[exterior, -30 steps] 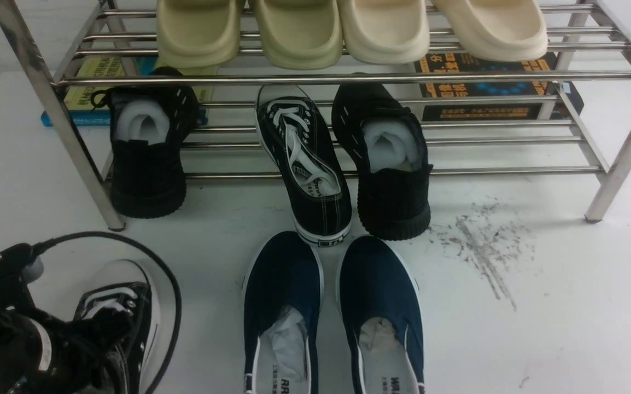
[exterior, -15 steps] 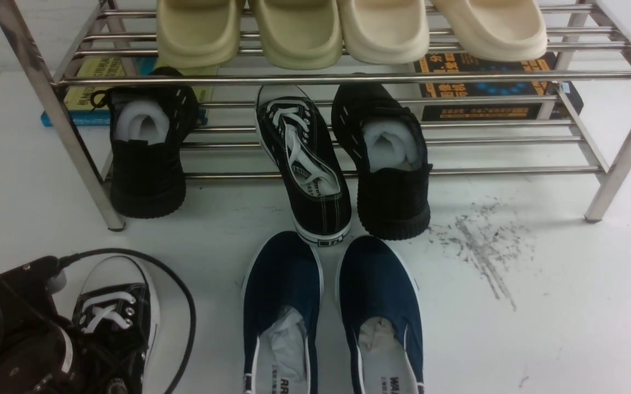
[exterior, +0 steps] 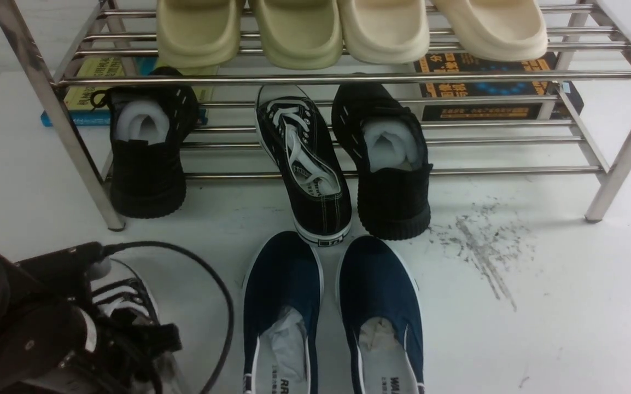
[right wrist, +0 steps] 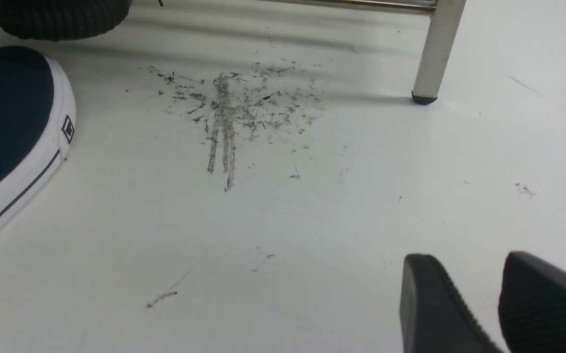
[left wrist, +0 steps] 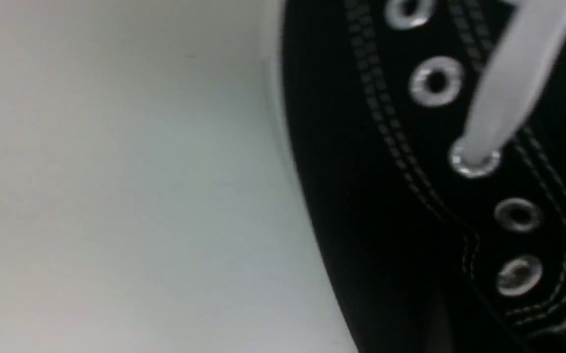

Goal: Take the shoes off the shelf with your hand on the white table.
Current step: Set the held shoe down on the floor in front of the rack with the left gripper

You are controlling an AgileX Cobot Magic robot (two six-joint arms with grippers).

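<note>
— What is altered on the surface in front of the shelf, and what is meant by it?

— Since a second ago, the left arm is shifted across the first sneaker, so more of it is hidden. Its toe cap is found in nearly the same spot, just beside the navy slip-ons. That shoe is judged delivered. The second sneaker is left on the lower tier, so half is judged done.

— How are they aimed?

— Both long axes are laid front to back, toes away from the robot. The second is tilted, heel lowest and nearest.

— And the end effectors?

— The left end effector, over the first sneaker, is masked, so its grip cannot be told. The right end effector is seen released, with nothing held.
</note>
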